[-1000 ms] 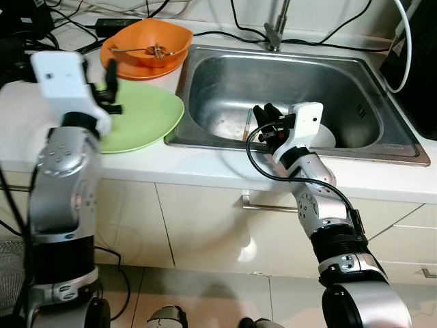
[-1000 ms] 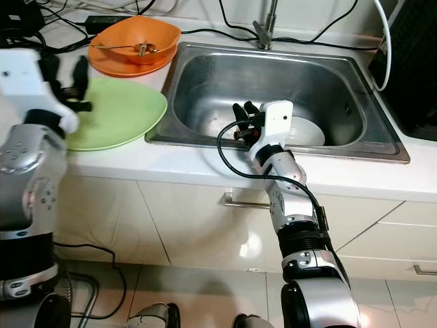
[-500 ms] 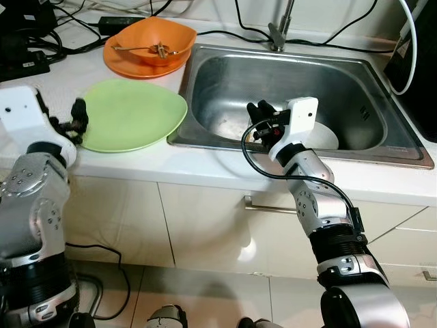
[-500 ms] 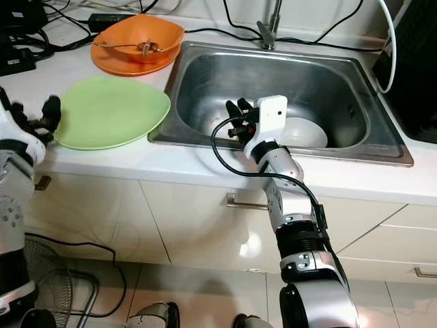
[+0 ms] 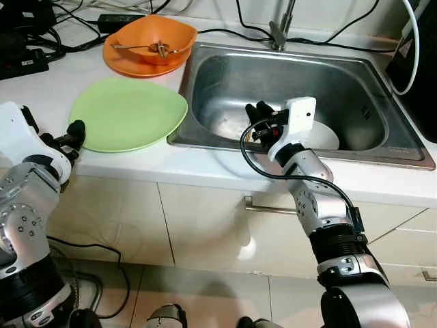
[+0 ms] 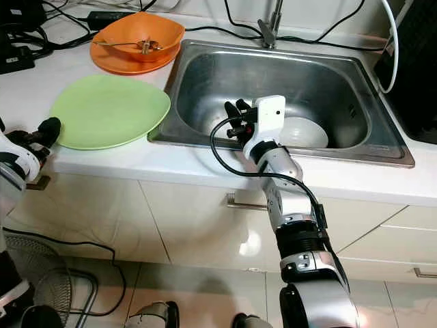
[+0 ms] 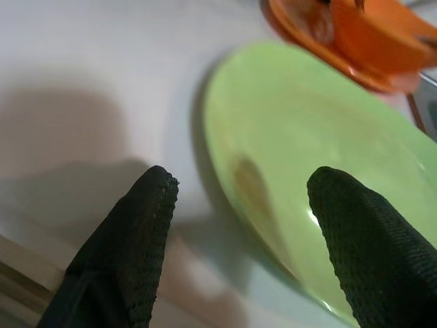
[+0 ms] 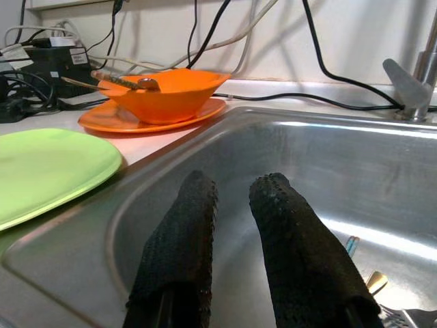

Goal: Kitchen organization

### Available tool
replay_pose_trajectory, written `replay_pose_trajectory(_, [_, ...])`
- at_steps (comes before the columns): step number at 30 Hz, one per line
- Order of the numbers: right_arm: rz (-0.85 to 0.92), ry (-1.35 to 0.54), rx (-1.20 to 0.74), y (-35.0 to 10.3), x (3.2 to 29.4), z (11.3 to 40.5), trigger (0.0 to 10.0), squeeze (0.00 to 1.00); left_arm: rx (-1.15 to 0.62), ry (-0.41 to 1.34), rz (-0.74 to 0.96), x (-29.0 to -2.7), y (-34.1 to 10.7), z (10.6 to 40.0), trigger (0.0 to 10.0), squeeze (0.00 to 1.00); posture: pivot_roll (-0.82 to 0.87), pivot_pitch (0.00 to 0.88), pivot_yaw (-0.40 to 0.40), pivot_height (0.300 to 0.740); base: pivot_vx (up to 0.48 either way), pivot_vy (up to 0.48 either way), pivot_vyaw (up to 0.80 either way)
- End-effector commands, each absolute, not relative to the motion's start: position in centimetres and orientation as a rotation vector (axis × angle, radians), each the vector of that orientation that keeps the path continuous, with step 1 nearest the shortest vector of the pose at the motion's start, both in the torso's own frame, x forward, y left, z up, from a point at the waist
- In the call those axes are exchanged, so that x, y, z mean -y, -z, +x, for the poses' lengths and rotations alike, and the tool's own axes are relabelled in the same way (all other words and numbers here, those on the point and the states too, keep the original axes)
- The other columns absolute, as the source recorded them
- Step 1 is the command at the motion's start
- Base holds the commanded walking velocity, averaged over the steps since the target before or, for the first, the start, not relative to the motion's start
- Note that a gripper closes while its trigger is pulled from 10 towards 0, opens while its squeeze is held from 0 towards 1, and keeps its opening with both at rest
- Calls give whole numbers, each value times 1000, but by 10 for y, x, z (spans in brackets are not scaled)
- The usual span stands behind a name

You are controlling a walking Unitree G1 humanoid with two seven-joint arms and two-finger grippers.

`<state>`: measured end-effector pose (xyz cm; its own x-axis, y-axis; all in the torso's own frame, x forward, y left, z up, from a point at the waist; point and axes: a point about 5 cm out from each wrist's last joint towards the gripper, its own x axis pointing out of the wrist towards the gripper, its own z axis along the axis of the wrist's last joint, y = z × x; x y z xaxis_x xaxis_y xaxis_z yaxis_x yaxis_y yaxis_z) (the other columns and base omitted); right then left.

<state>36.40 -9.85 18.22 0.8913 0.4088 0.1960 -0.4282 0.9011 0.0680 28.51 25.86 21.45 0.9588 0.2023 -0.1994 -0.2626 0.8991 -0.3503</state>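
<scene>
Two grippers are sitting on opposite sides of the work here, and the green plate point(image 5: 128, 113) is lying much closer to the left one. The left gripper point(image 7: 239, 205) is hanging at the front edge of the white counter point(image 5: 41, 85), its fingers spread wide and empty, and the left wrist view is showing the plate's near rim lined up in the gap between them, just ahead of the fingertips and not yet touched. The plate is lying flat on the counter beside the sink point(image 5: 382, 147), with the orange bowl point(image 5: 154, 41) on its orange plate point(image 5: 126, 67) further back. The right gripper point(image 5: 258, 121) is hovering over the sink basin, fingers nearly closed with a narrow gap and holding nothing; a white bowl point(image 5: 326, 137) is resting on the sink floor just behind that wrist, and some cutlery point(image 8: 372, 281) is lying under the fingers. If the green plate is next, the left arm is looking like the natural choice, reaching straight forward to take the rim.
</scene>
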Motion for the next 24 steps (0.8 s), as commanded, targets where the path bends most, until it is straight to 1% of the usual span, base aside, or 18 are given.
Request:
replay_pose_trajectory(1, [106,-435,190,-185,100,363,10000,0,-181,-213,-424,-251,-214,287,10000,0,219,123,-55,740,0,0,0])
replay_pose_trajectory(4, [104,-433,187,-185,100,363,10000,0,-199,-195,-463,-243,-211,289,10000,0,216,125,-53,740,0,0,0])
replay_pose_trajectory(11, [103,-431,184,-184,100,363,10000,0,-210,-178,-519,-236,-212,290,10000,0,216,125,-53,740,0,0,0])
replay_pose_trajectory(13, [103,-430,183,-184,100,363,10000,0,-222,-161,-574,-229,-212,292,10000,0,214,124,-50,740,0,0,0])
replay_pose_trajectory(17, [103,-429,183,-184,100,363,10000,0,-240,-145,-620,-221,-208,294,10000,0,214,124,-49,740,0,0,0])
replay_pose_trajectory(18, [102,-430,182,-184,100,363,10000,0,-249,-129,-648,-215,-206,295,10000,0,213,124,-49,740,0,0,0])
replay_pose_trajectory(24, [96,-431,182,-184,99,362,10000,0,-278,-96,-705,-200,-199,297,10000,0,210,126,-48,740,0,0,0])
